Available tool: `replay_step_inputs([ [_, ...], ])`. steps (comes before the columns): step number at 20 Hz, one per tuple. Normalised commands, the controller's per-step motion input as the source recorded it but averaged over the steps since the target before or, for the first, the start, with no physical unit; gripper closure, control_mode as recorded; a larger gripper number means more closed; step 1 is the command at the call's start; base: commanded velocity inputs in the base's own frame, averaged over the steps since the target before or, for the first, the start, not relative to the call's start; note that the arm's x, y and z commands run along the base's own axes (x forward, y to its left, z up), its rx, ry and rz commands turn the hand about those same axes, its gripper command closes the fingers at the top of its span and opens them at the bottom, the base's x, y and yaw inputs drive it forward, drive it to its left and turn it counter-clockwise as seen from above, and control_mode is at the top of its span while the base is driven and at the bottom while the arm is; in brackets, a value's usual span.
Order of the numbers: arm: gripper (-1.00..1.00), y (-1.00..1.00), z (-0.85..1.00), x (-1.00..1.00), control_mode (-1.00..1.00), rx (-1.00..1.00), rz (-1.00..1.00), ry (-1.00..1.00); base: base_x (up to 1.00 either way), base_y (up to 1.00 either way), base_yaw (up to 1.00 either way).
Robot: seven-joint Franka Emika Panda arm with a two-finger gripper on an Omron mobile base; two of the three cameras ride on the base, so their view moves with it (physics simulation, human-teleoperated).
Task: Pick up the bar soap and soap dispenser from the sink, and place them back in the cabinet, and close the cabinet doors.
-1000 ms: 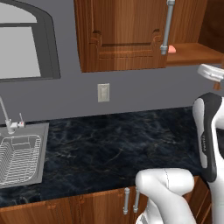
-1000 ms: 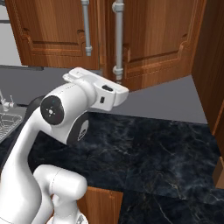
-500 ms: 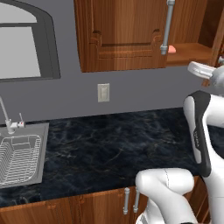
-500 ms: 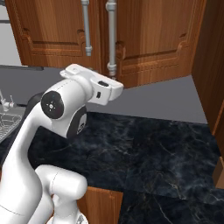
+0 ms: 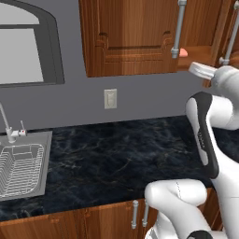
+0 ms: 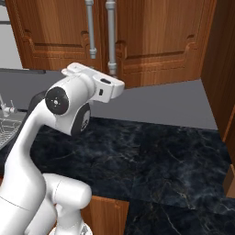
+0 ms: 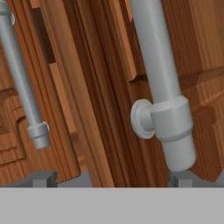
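The cabinet's left door (image 5: 130, 37) is shut and its right door (image 6: 160, 41) stands slightly ajar. In the gap the salmon bar soap (image 5: 183, 52) lies on the inner shelf. My gripper (image 7: 113, 179) is open and empty, close to the doors' meeting edges. The right door's silver handle (image 7: 164, 87) ends just above my right fingertip (image 7: 181, 177), and the left door's handle (image 7: 24, 87) is above the other tip. My white hand (image 6: 103, 87) hangs just below the handles. The sink (image 5: 46, 158) with its wire rack is far left. The soap dispenser is out of view.
A dark marble counter (image 5: 121, 154) runs beneath the cabinet. A wall outlet (image 5: 110, 98) sits on the grey wall and a window (image 5: 23, 51) is above the sink. The faucet (image 5: 5, 123) rises at the sink's back. A tall wooden side panel (image 6: 222, 69) bounds the right.
The right door has swung further towards shut, so the gap between the two handles has narrowed. My hand has moved left and slightly up along with it, jaws still open.
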Motion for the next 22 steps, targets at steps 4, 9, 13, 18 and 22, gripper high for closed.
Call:
replay_step_inputs([
  [4, -1.00, 0.34, 0.00, 0.51, -1.00, 0.02, 0.07, 0.00, 0.00, 0.00, 0.00],
  [9, -1.00, 0.30, 0.00, 0.52, -1.00, 0.03, 0.08, -0.02, 0.00, 0.00, 0.00],
  [13, -1.00, 0.30, 0.00, 0.53, -1.00, 0.02, 0.08, -0.01, 0.00, 0.00, 0.00],
  [18, -1.00, 0.29, 0.00, 0.54, -1.00, 0.02, 0.10, -0.01, 0.00, 0.00, 0.00],
  [22, -1.00, 0.30, 0.00, 0.56, -1.00, 0.00, 0.09, 0.00, 0.00, 0.00, 0.00],
])
